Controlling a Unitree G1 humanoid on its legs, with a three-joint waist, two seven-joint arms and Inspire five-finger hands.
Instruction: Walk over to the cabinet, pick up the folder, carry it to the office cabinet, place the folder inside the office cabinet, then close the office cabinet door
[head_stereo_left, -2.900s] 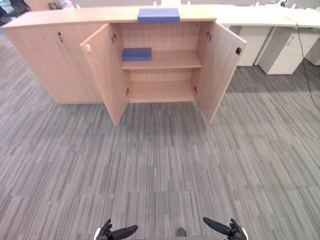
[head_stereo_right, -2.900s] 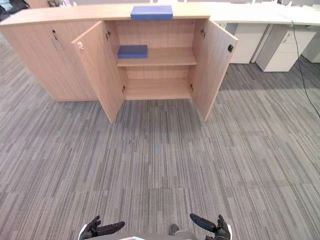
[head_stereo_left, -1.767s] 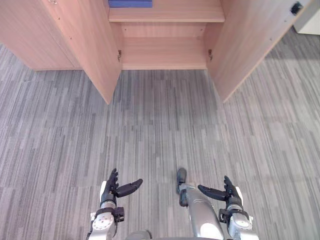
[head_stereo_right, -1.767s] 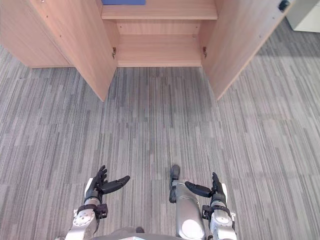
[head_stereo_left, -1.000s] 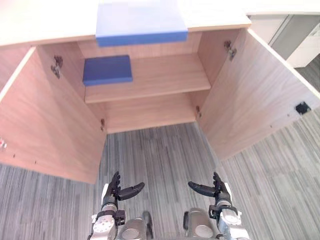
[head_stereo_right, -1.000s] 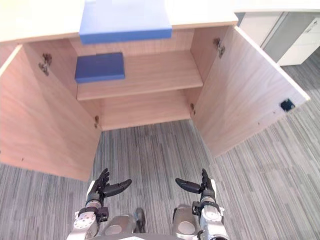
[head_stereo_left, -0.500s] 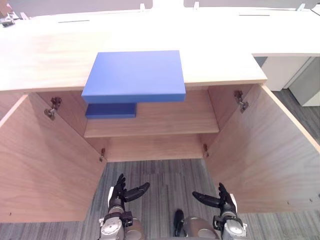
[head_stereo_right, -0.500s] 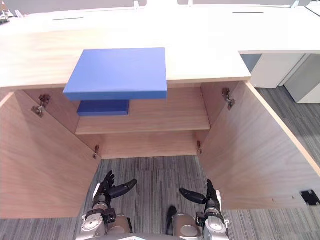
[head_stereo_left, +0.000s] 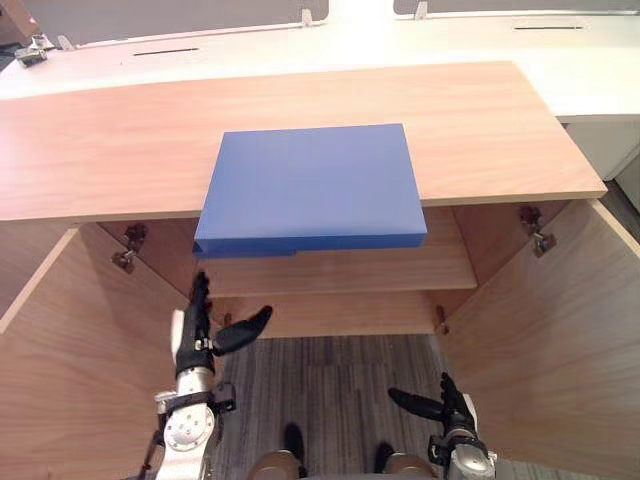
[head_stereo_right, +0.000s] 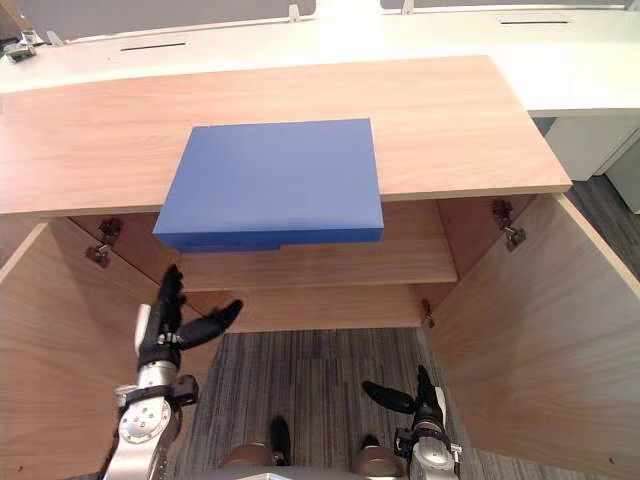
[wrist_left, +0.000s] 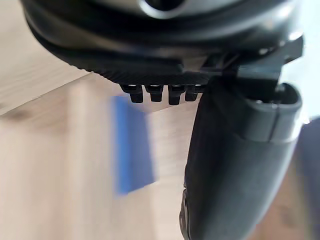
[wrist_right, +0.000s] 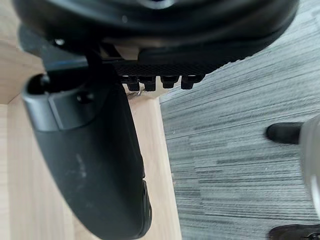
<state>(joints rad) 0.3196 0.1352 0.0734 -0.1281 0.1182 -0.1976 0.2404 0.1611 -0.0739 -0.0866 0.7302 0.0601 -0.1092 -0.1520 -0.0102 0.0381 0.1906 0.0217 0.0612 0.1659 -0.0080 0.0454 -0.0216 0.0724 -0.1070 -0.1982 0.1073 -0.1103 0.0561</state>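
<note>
The blue folder (head_stereo_left: 312, 185) lies flat on the cabinet's top surface (head_stereo_left: 100, 140), its front edge jutting past the lip. It looks stiff, slim and light, with a smooth cover likely to slide. That overhang seems the best hold, with fingers beneath and thumb on top. The left robot hand (head_stereo_left: 192, 345) hovers just below, spread and empty; the right robot hand (head_stereo_left: 448, 405) hangs lower, also spread.

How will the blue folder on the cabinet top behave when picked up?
The blue folder looks thick and stiff, so probably won't flop. Its front edge overhangs the cabinet top, likely easing a grip underneath. Its smooth cover may slide.
</note>
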